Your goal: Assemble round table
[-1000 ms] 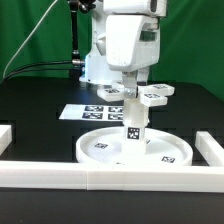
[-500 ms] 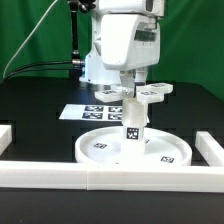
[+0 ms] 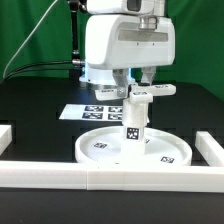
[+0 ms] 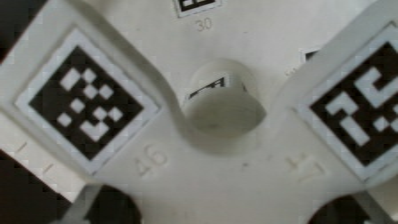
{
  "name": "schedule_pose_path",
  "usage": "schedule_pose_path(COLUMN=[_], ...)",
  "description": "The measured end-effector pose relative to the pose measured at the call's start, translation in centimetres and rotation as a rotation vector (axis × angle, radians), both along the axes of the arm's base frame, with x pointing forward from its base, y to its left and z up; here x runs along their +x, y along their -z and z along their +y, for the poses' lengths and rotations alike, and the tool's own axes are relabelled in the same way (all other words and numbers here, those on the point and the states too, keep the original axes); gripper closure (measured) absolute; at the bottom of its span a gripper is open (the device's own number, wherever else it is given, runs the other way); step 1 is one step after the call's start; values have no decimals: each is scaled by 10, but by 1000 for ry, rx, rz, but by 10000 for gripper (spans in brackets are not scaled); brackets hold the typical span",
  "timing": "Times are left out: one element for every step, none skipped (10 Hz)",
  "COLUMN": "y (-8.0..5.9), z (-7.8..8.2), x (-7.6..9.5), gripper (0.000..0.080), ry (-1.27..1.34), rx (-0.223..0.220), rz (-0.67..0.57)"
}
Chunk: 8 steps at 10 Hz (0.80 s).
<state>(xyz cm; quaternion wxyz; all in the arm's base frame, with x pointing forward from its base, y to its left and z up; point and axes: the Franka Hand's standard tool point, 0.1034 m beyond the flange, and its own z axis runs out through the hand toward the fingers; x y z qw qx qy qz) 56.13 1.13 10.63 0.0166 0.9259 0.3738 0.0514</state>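
Cross piece (image 3: 152,92) partly behind pincer (image 3: 140,82)

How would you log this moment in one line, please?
fingers: shut on cross piece | cross piece: at leg top | leg: upright on disc

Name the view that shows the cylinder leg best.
The exterior view: the cylinder leg stands upright on the round disc, side tag visible. The wrist view is filled by the cross-shaped piece; leg unclear.
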Motion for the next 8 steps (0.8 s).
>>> schedule_pose_path(y=[0,0,0,0,0,0,0,0], z=[0,0,1,1,1,1,1,2], x=[0,0,0,0,-1,-1,-1,-1], gripper=[356,356,356,356,354,354,354,354], ry=[69,104,190,245,276,353,404,440], rx=[8,12,24,30,33,43,49,53], rz=[1,2,3,4,5,6,7,7])
